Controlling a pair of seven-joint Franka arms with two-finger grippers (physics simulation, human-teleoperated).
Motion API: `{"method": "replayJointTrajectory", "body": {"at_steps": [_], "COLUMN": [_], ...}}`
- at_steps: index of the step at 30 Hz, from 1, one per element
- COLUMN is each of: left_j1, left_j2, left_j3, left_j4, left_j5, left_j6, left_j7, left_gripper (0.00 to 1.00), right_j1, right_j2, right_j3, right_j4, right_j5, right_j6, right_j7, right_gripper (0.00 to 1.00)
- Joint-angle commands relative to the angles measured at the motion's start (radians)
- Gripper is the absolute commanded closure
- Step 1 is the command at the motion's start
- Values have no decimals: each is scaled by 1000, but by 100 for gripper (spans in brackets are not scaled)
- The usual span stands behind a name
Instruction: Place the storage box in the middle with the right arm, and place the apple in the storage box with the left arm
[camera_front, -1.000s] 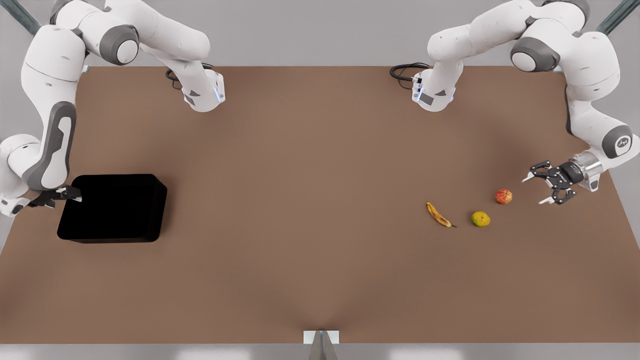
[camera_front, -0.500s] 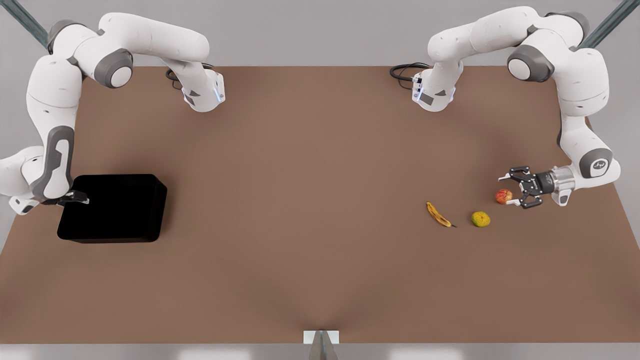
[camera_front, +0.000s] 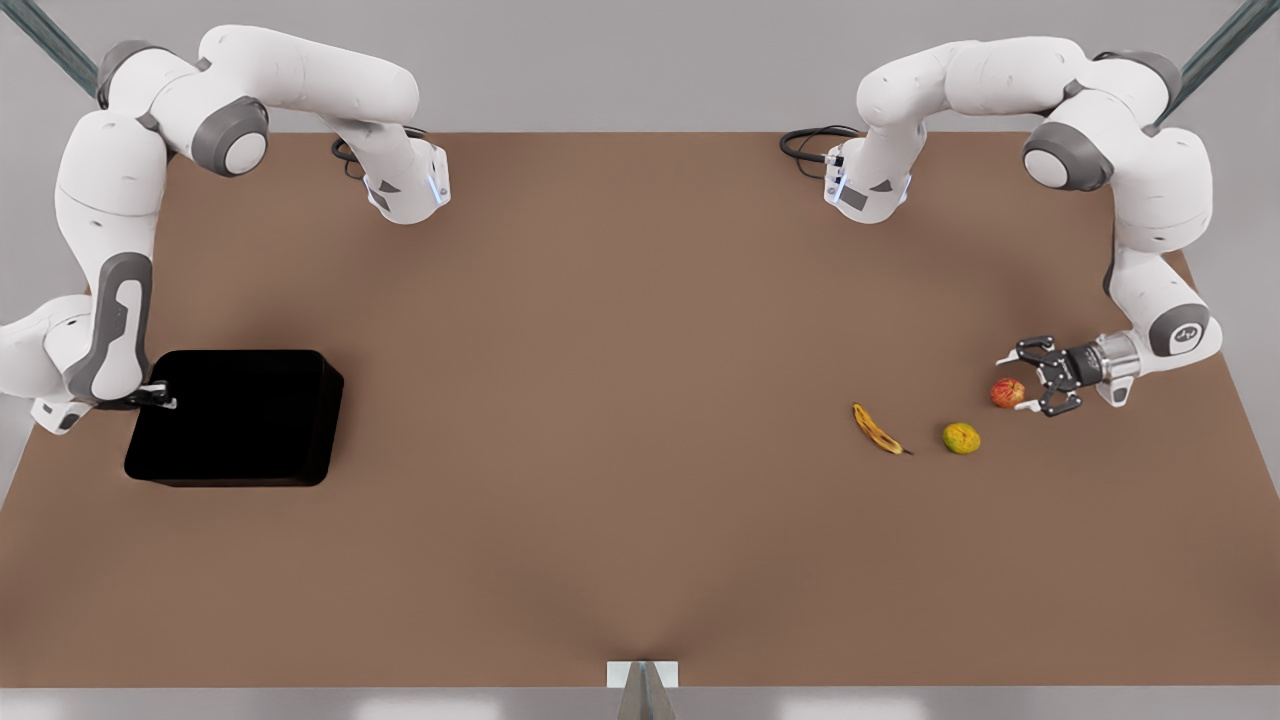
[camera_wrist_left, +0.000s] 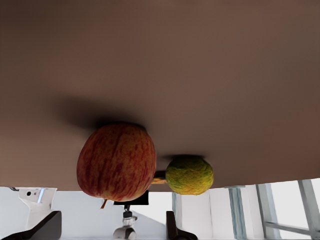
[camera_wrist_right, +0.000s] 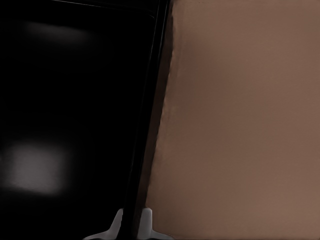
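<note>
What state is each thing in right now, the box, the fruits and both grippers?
storage box: upright on the table, empty, far toward the front view's left.
right gripper: shut on the box's wall.
apple: on the table, not gripped.
left gripper: open, fingers either side of the apple.
yellow-green fruit: resting on the table.
banana: lying flat.

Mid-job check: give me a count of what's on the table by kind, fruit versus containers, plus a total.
Fruit: 3, the apple, a yellow-green round fruit and a banana.
Containers: 1, the storage box.
Total: 4 things on the table.
</note>
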Motion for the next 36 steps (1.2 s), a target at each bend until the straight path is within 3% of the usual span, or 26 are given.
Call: {"method": "replayJointTrajectory", "body": {"at_steps": [1,5,10,14,16,18,24,30,31,32,36], "left_j1": [0,26,26,23,21,11,-8,-8,-8,-8,-8], "left_j2": [9,52,60,64,64,61,64,67,67,67,69], "left_j3": [0,5,3,-5,-17,-18,-28,-29,-28,-28,-28], "left_j4": [3,59,62,62,62,62,53,53,53,53,57], "left_j5": [-48,-62,-59,-54,-50,-50,-47,-45,-45,-45,-37], "left_j6": [-3,-20,-26,8,8,18,67,83,83,83,83], "left_j7": [0,0,1,7,4,-5,-5,-3,-2,-2,-5], "left_gripper": [0,0,0,0,0,0,0,0,0,0,6], "right_j1": [6,34,535,859,859,855,856,859,859,859,853], "right_j2": [0,-44,-166,-114,-49,3,41,52,54,52,43], "right_j3": [0,9,8,26,144,203,312,324,324,324,324], "right_j4": [15,145,148,226,304,369,384,372,374,372,375], "right_j5": [1,7,1,13,14,62,122,126,128,125,128], "right_j6": [-28,-301,-327,-284,-223,-157,-119,-109,-108,-108,-116], "right_j7": [0,11,589,1088,1237,1316,1294,1211,1212,1212,1168], "right_gripper": [79,79,79,79,79,79,79,79,52,0,0]}}
